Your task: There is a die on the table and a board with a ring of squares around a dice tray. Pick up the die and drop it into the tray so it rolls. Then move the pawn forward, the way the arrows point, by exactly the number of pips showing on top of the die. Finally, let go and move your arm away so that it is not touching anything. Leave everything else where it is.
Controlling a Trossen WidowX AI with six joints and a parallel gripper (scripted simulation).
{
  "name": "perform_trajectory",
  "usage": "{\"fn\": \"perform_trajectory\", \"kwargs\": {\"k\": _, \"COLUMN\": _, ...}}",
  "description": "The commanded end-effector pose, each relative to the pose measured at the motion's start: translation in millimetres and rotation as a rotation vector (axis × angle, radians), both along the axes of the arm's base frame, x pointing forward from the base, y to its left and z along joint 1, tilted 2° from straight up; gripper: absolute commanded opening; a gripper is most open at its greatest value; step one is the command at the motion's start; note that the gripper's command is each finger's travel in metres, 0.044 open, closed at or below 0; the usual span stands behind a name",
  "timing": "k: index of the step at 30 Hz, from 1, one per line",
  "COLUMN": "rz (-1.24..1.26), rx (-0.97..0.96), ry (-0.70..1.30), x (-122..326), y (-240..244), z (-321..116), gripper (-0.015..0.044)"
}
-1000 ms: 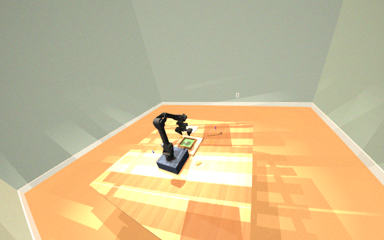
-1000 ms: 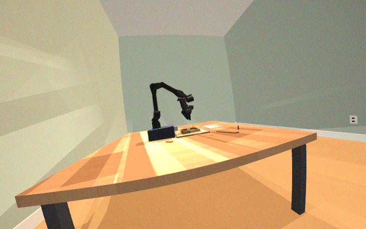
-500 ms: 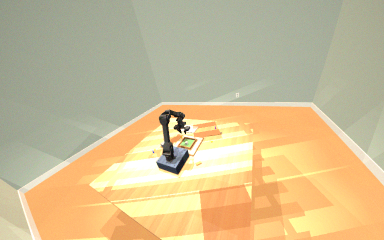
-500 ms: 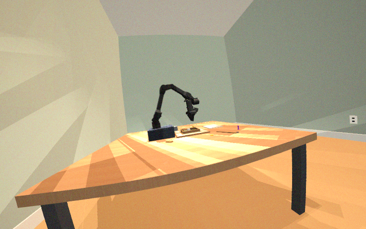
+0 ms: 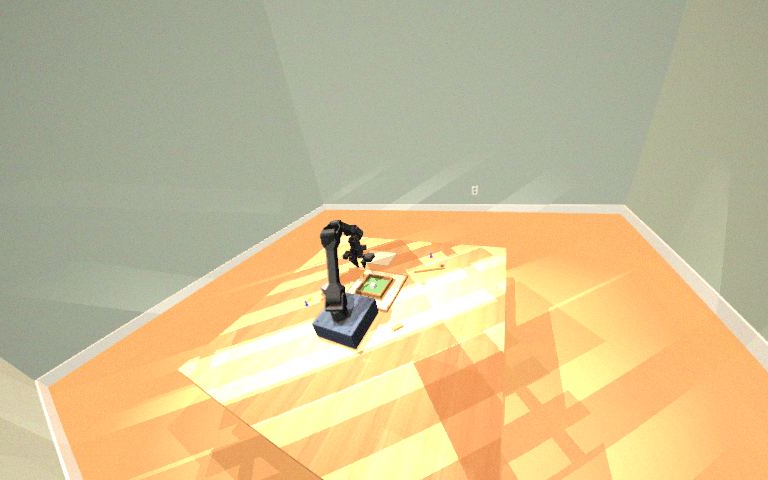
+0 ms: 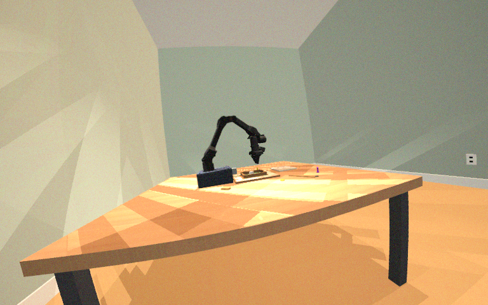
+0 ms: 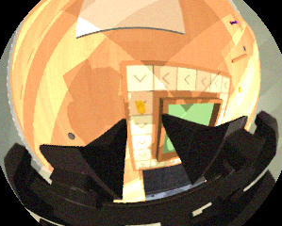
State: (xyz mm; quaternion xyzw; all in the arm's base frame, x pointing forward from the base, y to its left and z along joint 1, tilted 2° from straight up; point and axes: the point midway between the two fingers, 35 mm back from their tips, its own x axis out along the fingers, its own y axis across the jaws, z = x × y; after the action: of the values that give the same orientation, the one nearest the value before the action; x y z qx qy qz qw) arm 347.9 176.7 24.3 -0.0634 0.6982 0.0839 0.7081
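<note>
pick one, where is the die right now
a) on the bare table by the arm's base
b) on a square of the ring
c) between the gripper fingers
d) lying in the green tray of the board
d) In the top view the white die lies on the green tray inside the board's frame, while the gripper hangs above the board with nothing between its fingers.
</note>
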Motion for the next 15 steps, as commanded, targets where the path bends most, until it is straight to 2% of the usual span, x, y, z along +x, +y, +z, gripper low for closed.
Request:
{"fn": "perform_trajectory", "kwargs": {"k": 1, "rz": -0.003, "rx": -0.005, "ry": 0.011, "x": -2, "y": 0, "z": -13, "gripper": 0.02}}
{"fn": "perform_trajectory", "kwargs": {"k": 15, "rz": -0.003, "rx": -0.005, "ry": 0.011, "x": -1, "y": 1, "z": -30, "gripper": 0.02}}
